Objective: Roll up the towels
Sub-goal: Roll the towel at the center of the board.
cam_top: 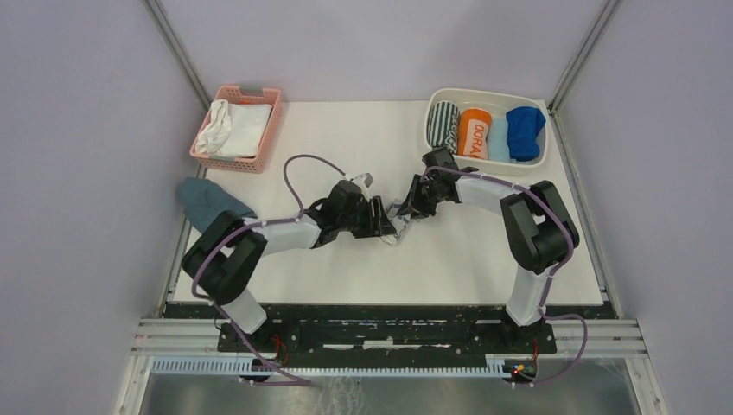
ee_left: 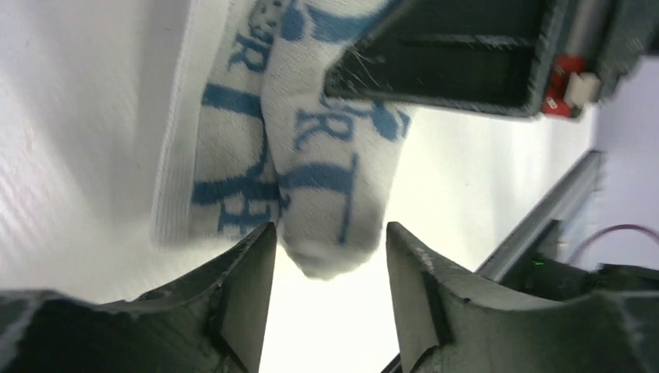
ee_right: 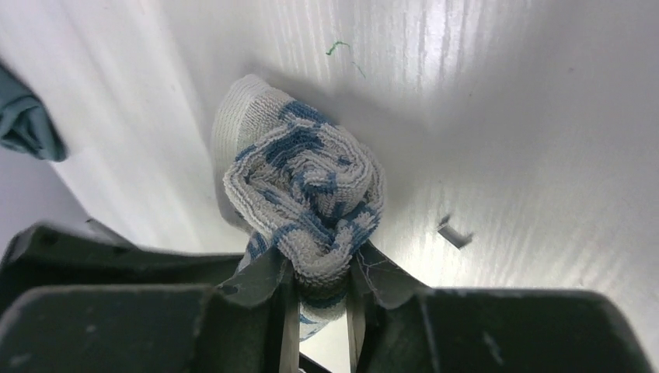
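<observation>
The whitish towel with blue print (cam_top: 398, 226) lies rolled up in the middle of the table, between my two grippers. In the right wrist view its spiral end (ee_right: 307, 194) faces the camera, and my right gripper (ee_right: 322, 264) is shut on its lower edge. My left gripper (ee_left: 330, 229) is open. The roll's rounded other end (ee_left: 326, 179) sits just between its fingertips, with a gap on the right side. A light blue towel (cam_top: 499, 138) and a royal blue towel (cam_top: 524, 130) lie rolled in the white bin (cam_top: 484, 93).
The white bin at the back right also holds a striped grey roll (cam_top: 443, 124) and an orange roll (cam_top: 474, 131). A pink basket (cam_top: 270, 130) with white cloths stands at the back left. A teal-grey cloth (cam_top: 207, 203) hangs over the table's left edge.
</observation>
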Controlling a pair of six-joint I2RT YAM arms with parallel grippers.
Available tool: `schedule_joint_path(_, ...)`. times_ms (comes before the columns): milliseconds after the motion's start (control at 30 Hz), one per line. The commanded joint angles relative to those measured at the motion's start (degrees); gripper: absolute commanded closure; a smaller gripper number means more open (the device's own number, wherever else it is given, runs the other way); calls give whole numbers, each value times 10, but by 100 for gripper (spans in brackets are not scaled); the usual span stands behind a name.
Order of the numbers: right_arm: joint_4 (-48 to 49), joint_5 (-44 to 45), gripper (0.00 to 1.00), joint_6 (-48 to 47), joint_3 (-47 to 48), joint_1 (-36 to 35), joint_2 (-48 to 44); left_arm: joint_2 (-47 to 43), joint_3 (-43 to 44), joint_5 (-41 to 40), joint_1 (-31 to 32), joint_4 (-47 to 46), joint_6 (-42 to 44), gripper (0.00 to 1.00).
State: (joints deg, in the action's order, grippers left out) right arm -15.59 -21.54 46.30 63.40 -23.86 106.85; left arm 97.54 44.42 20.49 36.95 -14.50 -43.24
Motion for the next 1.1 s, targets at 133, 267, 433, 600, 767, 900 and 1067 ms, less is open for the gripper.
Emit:
schedule_joint_path(133,-153,115,79,-37,66,-18,11,-116,73,-436,186,184,185,26)
schedule_joint_path(267,-158,113,78,-31,70,-25,20,-94,104,-553,252,182,254,20)
schedule_joint_path(433,-159,105,76,-26,72,-27,26,-6,156,-635,307,178,318,18)
schedule_joint_path(600,-158,95,75,-23,70,-29,28,58,182,-661,325,171,351,18)
schedule_joint_path(767,-157,90,73,-24,72,-31,24,106,188,-651,326,170,354,22)
schedule_joint_path(900,-139,77,69,-24,63,-31,11,115,183,-639,315,184,338,40)
schedule_joint_path(1067,-90,54,58,-31,41,-30,-20,63,141,-503,248,178,275,54)
